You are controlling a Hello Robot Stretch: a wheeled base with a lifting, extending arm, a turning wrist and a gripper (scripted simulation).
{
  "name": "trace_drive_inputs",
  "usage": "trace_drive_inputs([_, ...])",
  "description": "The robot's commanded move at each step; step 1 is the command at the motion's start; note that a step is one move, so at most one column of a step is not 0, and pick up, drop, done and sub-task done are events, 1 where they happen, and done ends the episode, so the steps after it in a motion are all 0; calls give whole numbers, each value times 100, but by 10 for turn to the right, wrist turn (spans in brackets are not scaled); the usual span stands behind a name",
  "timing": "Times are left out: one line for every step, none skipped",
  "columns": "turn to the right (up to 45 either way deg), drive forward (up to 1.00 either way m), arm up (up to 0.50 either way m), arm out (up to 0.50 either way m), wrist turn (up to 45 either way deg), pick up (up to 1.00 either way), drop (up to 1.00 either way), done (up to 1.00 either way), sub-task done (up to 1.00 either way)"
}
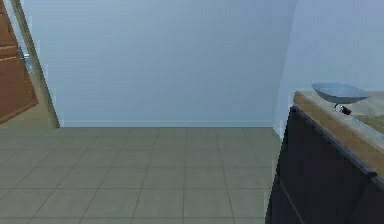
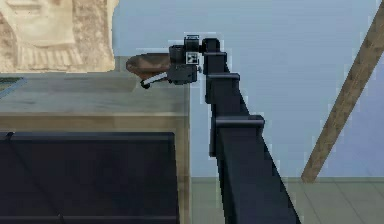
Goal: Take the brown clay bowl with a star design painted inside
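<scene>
One dark square bar, the arm [image 2: 235, 150], rises from the bottom edge of the arm side view and slants up to the left over the counter's end. At its far end are two small white squares with black marks [image 2: 190, 48]. Just left of them is one gripper [image 2: 160, 76], with a dark body and two thin fingers. One brown bowl [image 2: 138, 64], shallow and round-rimmed, is tilted over the counter [image 2: 80, 95] at the gripper's far end. Whether the gripper holds the bowl or only reaches it cannot be told, nor can contact between the fingers and the rim. No painted design can be made out inside the bowl.

The counter is one mottled grey-tan stone slab with a square edge. It lies on one dark cabinet front [image 2: 90, 180] of flat panels. Behind the bowl, at the arm side view's upper left, stands one pale carved stone relief [image 2: 55, 35]. One bare wooden beam [image 2: 350, 100] leans across the arm side view's right.

In the forward view, a blue-grey bowl shows at the counter's far end at the right [image 1: 338, 93]. The floor [image 1: 150, 170] is of square beige tiles and meets a plain pale blue wall [image 1: 160, 60]. One brown panelled wooden door [image 1: 12, 75] stands at the forward view's left edge
</scene>
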Motion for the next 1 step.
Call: trace_drive_inputs([0, 0, 0, 0, 0, 100, 0, 0, 0])
